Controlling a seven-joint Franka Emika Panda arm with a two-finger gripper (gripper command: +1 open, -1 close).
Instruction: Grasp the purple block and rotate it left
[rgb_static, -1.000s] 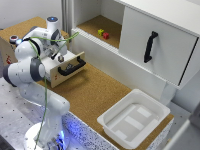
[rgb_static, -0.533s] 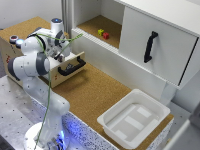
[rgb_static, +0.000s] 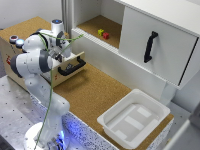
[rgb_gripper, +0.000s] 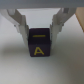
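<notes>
While the arm is reaching down over the open drawer (rgb_static: 70, 67), the gripper (rgb_gripper: 42, 31) is closing, one finger (rgb_gripper: 20, 27) flanking each side of the purple block (rgb_gripper: 41, 44). It should be closing squarely before turning left, I'd say, lest the block slip.

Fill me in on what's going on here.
A white Franka robot arm is reaching down over the open wooden drawer with a black handle on the exterior view's left. In the wrist view, its gripper straddles a dark purple block with a yellow letter A, one finger on each side. Whether the fingers are pressing on it yet cannot be told. A white plastic bin sits on the cork-topped counter.
</notes>
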